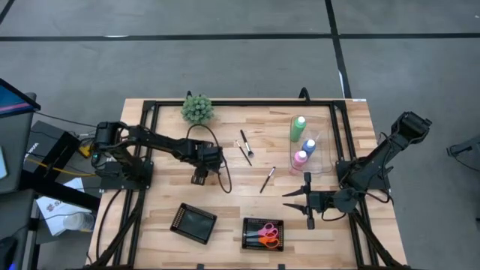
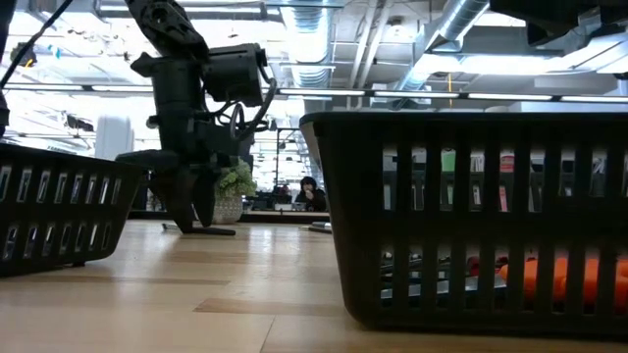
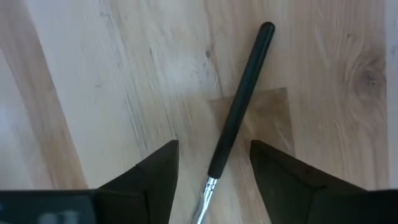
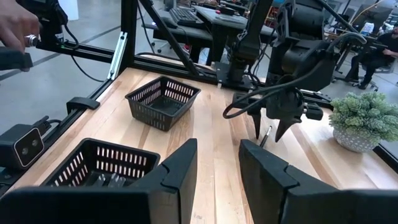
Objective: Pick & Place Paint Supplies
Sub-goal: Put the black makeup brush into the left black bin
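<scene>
My left gripper (image 1: 200, 178) points straight down over the table's middle left, open. In the left wrist view its fingers (image 3: 158, 168) stand on either side of a thin dark-handled brush (image 3: 239, 102) that lies flat on the wood, without touching it. Three more brushes (image 1: 244, 148) (image 1: 268, 180) lie farther right. The green (image 1: 298, 127), blue (image 1: 308, 147) and pink (image 1: 300, 159) bottles stand in a clear tray (image 1: 324, 150). Pink and orange scissors (image 1: 267, 235) lie in a black tray (image 1: 247, 225). My right gripper (image 1: 301, 201) hovers open near the table's right, level, facing left.
A second black tray (image 1: 193, 223) sits at the near edge, left of the scissors' tray. The green plant ball (image 1: 197, 109) stands at the far edge. Black frame rails (image 1: 154, 112) run round the table. A person's hand (image 4: 15, 25) shows beyond the table.
</scene>
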Available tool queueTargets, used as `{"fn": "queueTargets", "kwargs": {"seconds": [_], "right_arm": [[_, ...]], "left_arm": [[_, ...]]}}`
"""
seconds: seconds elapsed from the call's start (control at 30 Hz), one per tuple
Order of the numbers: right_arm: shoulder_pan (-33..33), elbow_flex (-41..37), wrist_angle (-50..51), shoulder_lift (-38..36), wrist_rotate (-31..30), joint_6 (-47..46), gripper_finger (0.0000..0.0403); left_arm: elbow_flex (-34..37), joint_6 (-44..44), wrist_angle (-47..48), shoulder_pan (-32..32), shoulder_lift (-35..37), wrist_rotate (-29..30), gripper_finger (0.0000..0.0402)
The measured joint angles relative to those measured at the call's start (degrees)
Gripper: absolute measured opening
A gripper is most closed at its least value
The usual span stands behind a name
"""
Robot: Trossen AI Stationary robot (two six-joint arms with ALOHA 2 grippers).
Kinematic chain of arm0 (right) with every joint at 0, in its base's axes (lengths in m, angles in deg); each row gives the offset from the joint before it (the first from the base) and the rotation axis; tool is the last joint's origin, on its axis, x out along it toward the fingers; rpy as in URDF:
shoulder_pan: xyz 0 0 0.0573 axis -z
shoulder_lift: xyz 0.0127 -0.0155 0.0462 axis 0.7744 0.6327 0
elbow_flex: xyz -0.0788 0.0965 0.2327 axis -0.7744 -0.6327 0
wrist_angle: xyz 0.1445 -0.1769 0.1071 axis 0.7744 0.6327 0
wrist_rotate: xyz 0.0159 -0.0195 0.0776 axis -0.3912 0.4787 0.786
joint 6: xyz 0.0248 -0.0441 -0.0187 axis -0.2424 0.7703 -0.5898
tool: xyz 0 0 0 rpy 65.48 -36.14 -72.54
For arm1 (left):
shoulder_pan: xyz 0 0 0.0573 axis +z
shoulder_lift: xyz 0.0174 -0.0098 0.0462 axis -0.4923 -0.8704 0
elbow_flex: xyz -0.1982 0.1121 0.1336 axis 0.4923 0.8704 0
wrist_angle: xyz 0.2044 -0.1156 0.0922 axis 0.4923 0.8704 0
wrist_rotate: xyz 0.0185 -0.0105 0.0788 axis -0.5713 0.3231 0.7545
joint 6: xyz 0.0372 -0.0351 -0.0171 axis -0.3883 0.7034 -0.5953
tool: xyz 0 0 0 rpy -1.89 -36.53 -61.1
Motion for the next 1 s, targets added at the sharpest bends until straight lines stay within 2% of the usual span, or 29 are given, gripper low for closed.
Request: {"fn": "queueTargets", "kwargs": {"seconds": [0.17, 0.5, 1.0], "right_arm": [[0.01, 0.00, 0.06, 0.00, 0.00, -0.02, 0.0109], [0.00, 0.00, 0.04, 0.00, 0.00, -0.02, 0.0109], [-0.01, 0.00, 0.02, 0.00, 0.00, -0.02, 0.0109]], "left_arm": [[0.07, -0.01, -0.10, -0.01, -0.07, -1.40, 0.0162], [0.21, -2.32, -1.05, -0.05, -0.17, -3.67, 0.0019], [0.11, -2.78, -2.25, -0.45, -0.22, -1.74, 0.0007]]}}
